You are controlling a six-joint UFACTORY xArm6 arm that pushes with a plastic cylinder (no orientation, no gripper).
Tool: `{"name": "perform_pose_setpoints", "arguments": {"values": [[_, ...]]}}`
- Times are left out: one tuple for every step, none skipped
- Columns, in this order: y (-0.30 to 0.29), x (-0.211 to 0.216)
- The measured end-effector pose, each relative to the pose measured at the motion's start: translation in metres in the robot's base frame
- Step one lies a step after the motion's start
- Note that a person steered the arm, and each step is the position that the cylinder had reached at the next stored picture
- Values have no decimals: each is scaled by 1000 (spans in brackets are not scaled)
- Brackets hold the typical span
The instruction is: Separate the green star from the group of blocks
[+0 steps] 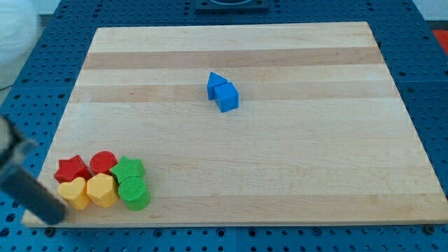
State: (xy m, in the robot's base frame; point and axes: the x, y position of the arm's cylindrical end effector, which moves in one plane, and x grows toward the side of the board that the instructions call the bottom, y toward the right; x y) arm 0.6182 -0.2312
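Camera view shows the green star (128, 169) wedged among red, yellow and green neighbours near the counter's (280, 175) bottom-left corner. It looks light, rigid and easy to slide. Our tip (54, 218), probably left of the cluster, grips nothing; we should press its left flank.

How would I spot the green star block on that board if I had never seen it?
Look at the wooden board's corner at the view's bottom left, where six small blocks huddle together. The green star block sits at the right end of that cluster's upper row, beside a red round block. Its pointed outline separates it from the green round block just below.
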Motion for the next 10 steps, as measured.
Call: {"name": "perform_pose_setpoints", "arguments": {"values": [[71, -21], [82, -54], [82, -85], [85, -86], [104, -114], [112, -140], [113, -125], [95, -117], [92, -158], [98, -181]]}}
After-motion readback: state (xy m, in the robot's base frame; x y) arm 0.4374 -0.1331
